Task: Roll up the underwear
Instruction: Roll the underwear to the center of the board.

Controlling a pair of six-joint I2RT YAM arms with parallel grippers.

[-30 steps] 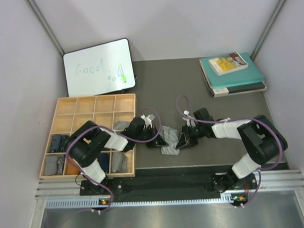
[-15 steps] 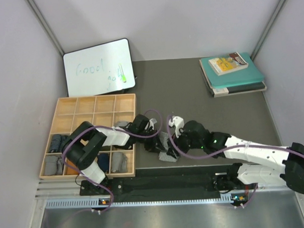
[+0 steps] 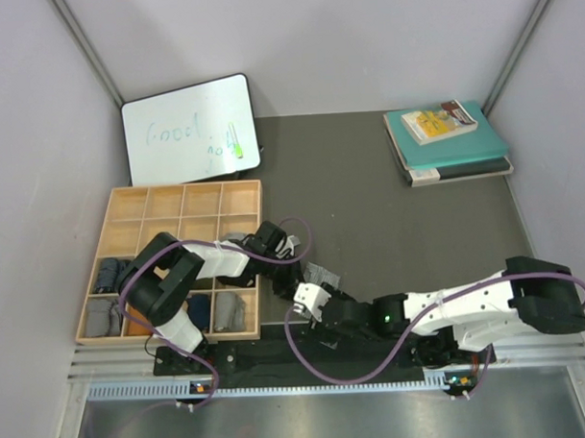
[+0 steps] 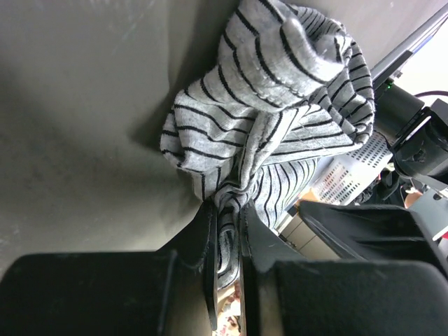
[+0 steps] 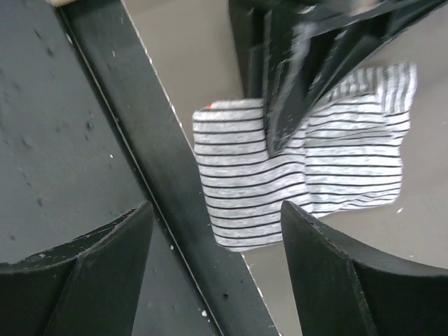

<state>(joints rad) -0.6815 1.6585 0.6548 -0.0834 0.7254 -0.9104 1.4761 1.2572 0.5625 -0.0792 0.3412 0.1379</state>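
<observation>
Left gripper pinching underwear, grey, black-striped, crumpled

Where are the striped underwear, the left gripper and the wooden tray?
striped underwear point(image 4: 273, 105), left wrist view, on the bunched upper part.
left gripper point(image 4: 227, 224), left wrist view, between its fingertips.
wooden tray point(image 3: 163, 203), top view, on an empty back compartment.

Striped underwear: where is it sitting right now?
In the top view the striped underwear sits at the near edge of the table, just right of the wooden tray, pinched by the left gripper, with the open right gripper close by.
</observation>
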